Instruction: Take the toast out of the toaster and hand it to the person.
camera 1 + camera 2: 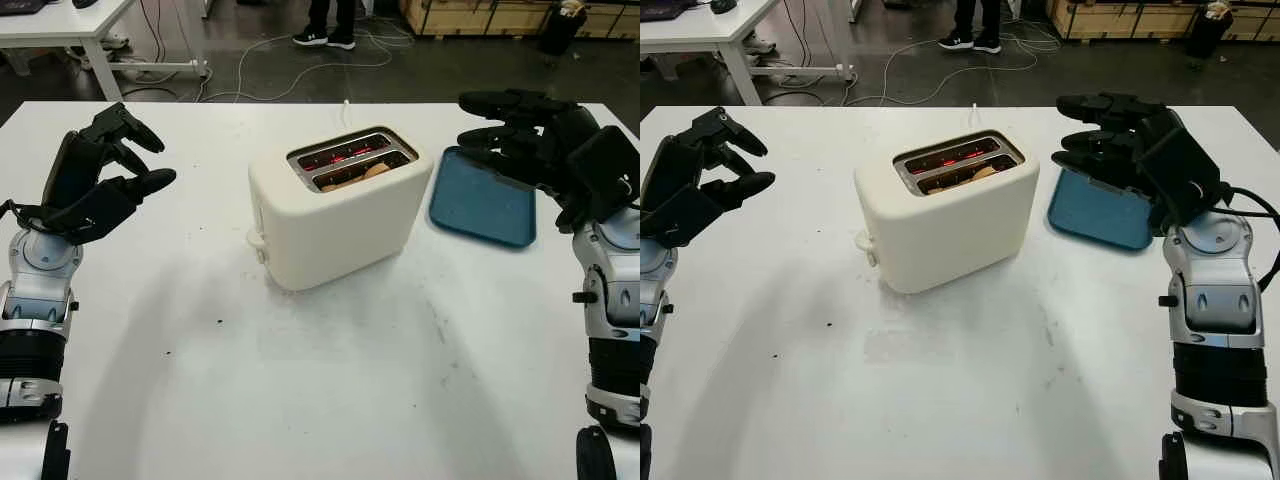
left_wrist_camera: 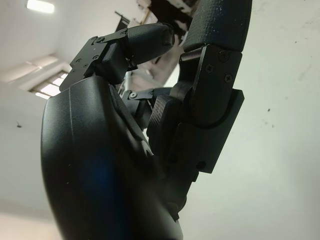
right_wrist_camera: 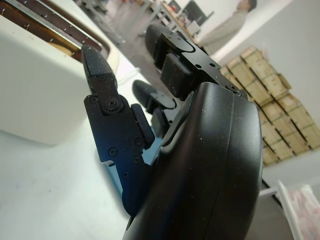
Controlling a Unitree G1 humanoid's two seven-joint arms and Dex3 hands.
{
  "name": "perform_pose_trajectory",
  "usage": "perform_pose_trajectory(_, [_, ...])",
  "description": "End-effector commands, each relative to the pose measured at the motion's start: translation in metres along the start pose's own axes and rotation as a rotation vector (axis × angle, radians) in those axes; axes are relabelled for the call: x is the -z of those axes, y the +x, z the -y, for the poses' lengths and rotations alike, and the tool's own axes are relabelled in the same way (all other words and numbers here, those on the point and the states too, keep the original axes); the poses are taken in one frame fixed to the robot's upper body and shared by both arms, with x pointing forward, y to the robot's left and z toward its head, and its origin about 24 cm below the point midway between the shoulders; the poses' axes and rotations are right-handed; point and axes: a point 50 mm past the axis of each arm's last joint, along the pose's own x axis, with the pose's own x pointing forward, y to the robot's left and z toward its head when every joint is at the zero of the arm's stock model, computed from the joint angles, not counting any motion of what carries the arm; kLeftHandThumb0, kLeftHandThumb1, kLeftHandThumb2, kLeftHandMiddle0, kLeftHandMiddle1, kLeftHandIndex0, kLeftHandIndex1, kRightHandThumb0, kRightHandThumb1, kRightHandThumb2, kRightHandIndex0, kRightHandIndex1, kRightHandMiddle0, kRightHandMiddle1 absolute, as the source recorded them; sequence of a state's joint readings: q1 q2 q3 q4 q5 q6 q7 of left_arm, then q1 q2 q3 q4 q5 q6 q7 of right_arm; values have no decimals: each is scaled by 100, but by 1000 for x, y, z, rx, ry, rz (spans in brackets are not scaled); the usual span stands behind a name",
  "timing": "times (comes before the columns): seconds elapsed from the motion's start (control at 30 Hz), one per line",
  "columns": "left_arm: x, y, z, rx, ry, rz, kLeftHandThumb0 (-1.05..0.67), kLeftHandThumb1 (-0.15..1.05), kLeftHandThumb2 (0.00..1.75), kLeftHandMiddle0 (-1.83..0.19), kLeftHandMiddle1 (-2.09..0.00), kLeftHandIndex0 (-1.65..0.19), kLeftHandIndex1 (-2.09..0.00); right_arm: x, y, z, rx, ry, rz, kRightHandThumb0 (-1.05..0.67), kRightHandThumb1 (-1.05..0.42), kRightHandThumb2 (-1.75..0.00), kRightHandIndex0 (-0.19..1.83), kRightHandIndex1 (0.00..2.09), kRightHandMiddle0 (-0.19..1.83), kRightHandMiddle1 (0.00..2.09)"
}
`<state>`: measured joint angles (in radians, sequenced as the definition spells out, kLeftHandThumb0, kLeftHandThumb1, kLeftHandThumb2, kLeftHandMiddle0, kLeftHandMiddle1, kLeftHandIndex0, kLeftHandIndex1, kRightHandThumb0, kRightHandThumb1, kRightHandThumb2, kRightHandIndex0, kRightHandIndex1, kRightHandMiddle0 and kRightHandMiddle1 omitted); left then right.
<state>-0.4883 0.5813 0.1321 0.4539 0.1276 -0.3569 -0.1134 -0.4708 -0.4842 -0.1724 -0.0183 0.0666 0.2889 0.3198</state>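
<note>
Cream toaster (image 1: 338, 208) sits mid-table (image 1: 300, 400) with its elements glowing red, and the toast (image 1: 362, 172) is down in the nearer slot, top edge just peeking out. Left hand (image 1: 100, 185) is raised at the table's left side, holding nothing. Right hand (image 1: 530, 140) is raised over the blue tray (image 1: 480, 208) to the toaster's right, open too. A person's feet (image 1: 325, 38) are visible on the floor at the far end.

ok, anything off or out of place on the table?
Slightly: the cream two-slot toaster sits skewed on the white table, its elements glowing red with toast still down in the near slot. Nothing looks spilled or damaged.
</note>
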Motion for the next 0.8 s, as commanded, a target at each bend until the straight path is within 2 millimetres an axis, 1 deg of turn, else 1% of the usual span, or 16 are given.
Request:
perform_pose_trajectory(0.0, [-1,1,2,3,-3,5,-105,92,19,-47,-157,-35,-156,-4,0,4,10,-2,16,-42,-77,0,53,64,77,0])
perform_pose_trajectory(0.17, [-1,1,1,3,-9,1,-105,92,18,-48,-157,-36,-156,-5,1,3,8,-8,23,-40,-77,0,53,64,77,0])
perform_pose_trajectory(0.37, [-1,1,1,3,-12,9,-105,92,17,-48,-156,-36,-155,-5,0,4,7,-10,20,-44,-77,0,53,64,76,0])
perform_pose_trajectory(0.77, [0,0,1,3,-12,8,-105,92,18,-48,-156,-36,-154,-4,0,4,4,-10,23,-42,-77,0,53,66,77,0])
